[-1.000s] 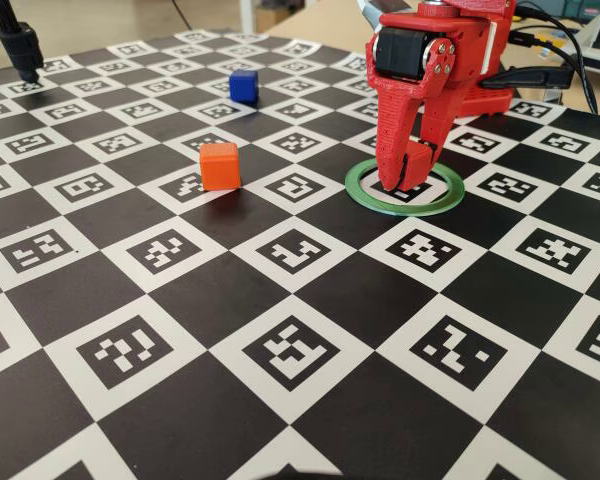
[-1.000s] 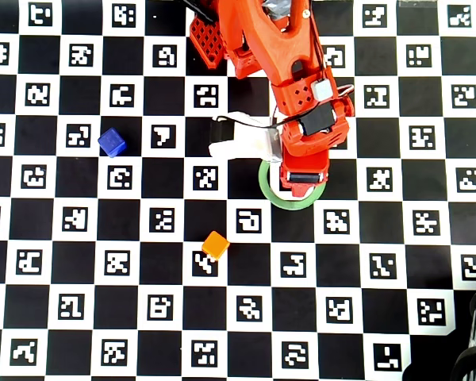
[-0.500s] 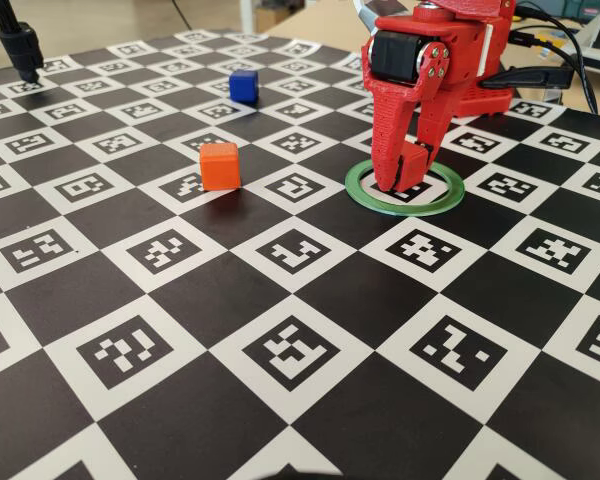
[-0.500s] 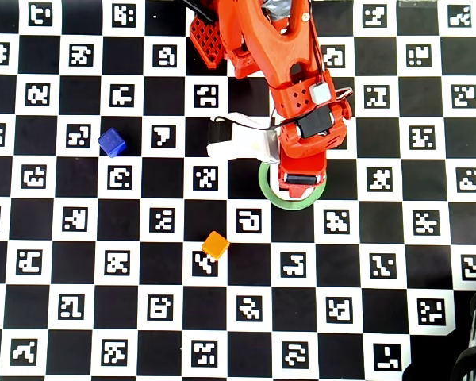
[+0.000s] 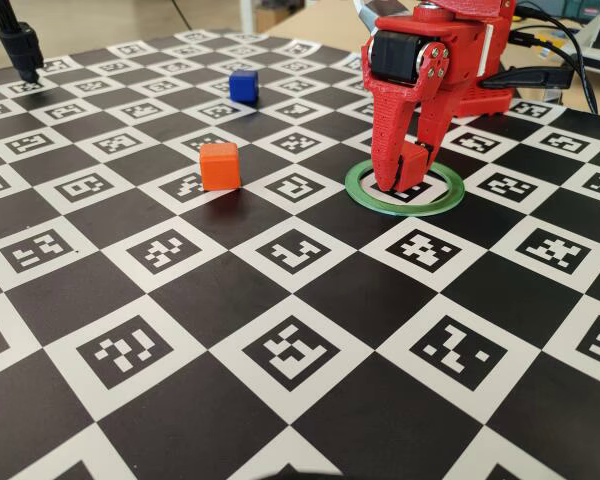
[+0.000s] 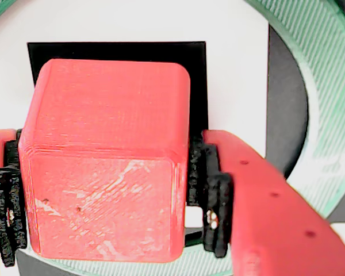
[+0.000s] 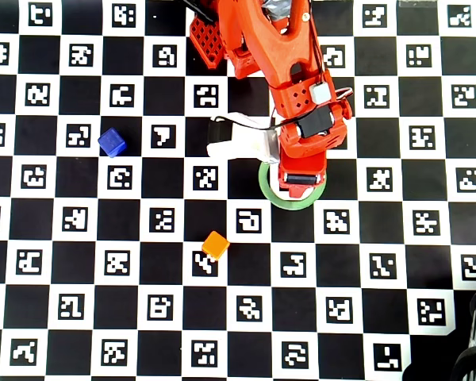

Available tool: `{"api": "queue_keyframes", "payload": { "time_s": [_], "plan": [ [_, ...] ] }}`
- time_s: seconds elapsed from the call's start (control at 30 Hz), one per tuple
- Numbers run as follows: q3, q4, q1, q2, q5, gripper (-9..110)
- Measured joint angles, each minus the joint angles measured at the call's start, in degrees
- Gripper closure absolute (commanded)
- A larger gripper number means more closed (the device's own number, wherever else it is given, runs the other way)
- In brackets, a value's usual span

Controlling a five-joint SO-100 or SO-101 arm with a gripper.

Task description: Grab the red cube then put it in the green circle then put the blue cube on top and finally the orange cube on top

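Close under the wrist camera we see the red cube (image 6: 106,155), its matte printed faces scuffed with pale streaks and its corners softly rounded, pinched between our gripper (image 6: 100,195), whose black ribbed pads (image 6: 210,198) press on both of its sides. Beneath it lies a white square with a black marker patch, and the green circle (image 6: 316,75), a thin flat ring with fine ridged lines, curves round the right of that view, so the cube sits within the ring. From the fixed view the red plastic gripper (image 5: 398,180) reaches straight down into the green circle (image 5: 365,195), the cube itself hidden behind the fingers there. Left of it on the checkerboard table (image 5: 280,300), well apart from the ring, the orange cube (image 5: 220,165) stands on the edge of a white marker square, bright and sharp-edged. Farther back the blue cube (image 5: 243,85) rests alone, and a black post (image 5: 18,45) stands at the far left corner.
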Motion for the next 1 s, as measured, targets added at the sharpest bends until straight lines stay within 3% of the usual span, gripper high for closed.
{"api": "queue_keyframes", "payload": {
  "time_s": [1.0],
  "plan": [
    [1.1, 0.7, -0.4, 0.0, 2.5, 67]
  ]
}}
